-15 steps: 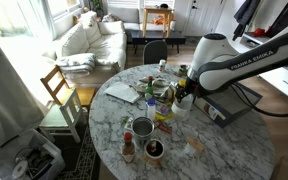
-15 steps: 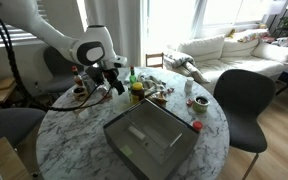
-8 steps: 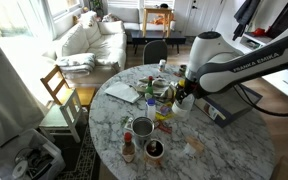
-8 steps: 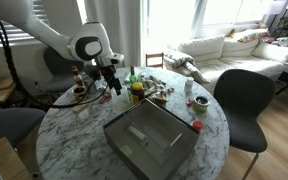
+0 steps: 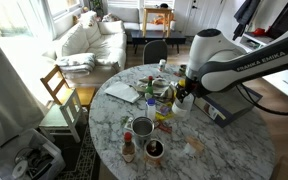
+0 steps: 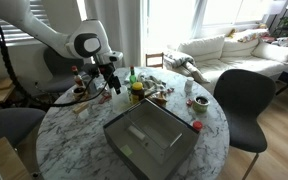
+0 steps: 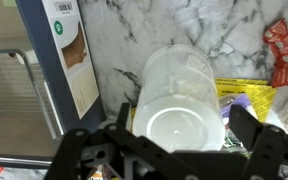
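Gripper (image 7: 186,112) hangs over the white, grey-veined marble table (image 7: 134,30) with its black fingers (image 7: 124,115) spread wide, one on each side of a translucent plastic cup (image 7: 179,95), clasping nothing. In the wrist view, from left to right: a blue-edged carton with a white label (image 7: 69,55), then the cup, upside down, its pale round bottom facing up, a yellow packet (image 7: 246,98) just beside it, and red sachets (image 7: 284,45) at the right. The cup stands amid clutter near the middle of the table. Compared with a second ago, in an exterior view the gripper (image 6: 112,83) sits slightly higher and more upright.
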### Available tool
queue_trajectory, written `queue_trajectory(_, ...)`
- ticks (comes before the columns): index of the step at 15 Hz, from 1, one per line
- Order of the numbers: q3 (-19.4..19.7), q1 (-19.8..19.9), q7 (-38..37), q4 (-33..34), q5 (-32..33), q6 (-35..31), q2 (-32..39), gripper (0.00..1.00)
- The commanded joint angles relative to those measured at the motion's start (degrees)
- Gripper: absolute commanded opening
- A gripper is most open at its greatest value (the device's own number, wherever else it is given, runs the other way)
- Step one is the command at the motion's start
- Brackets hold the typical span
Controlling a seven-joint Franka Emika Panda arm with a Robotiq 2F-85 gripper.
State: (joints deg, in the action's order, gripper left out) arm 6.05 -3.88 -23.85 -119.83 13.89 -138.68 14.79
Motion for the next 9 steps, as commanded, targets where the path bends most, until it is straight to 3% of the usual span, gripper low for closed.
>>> queue_trajectory(1,0.07,0.76,0.43,0.12,-0.15,-0.62,0.15,1.0)
queue_trajectory(9,-1.32,3.84,7.22,0.84,-8.16,-6.48,2.99,1.0)
